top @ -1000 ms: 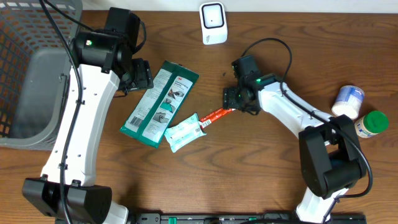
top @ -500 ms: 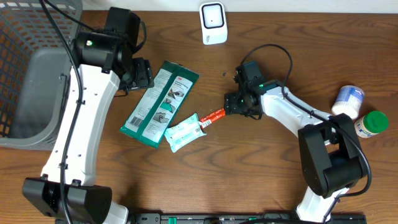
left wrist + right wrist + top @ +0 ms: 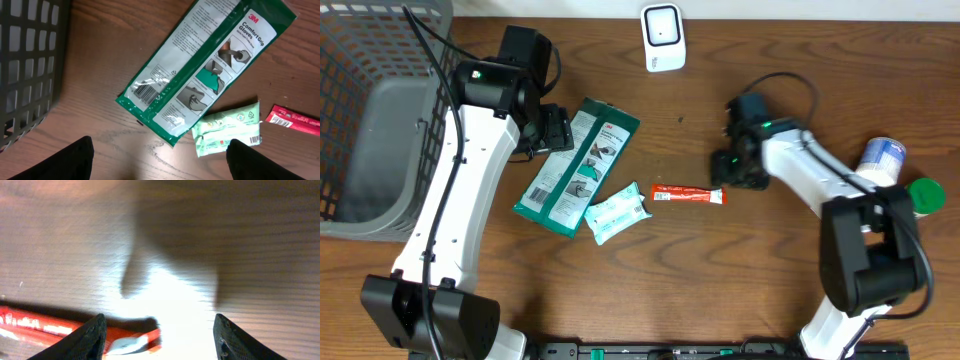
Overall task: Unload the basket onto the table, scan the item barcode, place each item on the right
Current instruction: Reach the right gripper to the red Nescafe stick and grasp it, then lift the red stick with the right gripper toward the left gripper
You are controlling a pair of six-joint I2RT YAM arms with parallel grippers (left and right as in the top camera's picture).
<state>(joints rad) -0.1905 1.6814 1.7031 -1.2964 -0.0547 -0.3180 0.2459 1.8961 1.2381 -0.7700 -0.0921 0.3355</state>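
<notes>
Right of centre in the overhead view, my right pincer (image 3: 161, 330) hovered low with its fingers apart, clamped on nothing. One end of the red sachet (image 3: 688, 195) lay flat on the table (image 3: 720, 285), just inside the fingertip at the wrist view's lower left. The sachet's far end lay just beside a pale-green packet (image 3: 616, 212), well below the white scanner (image 3: 662, 37) at the top edge. To take it well, I judged, I needed to centre over that near end, settle down to the wood and pinch across the thin width, leaving the printed face free. My left pincer (image 3: 160, 160) hung wide apart near the green glove pack (image 3: 200, 65).
</notes>
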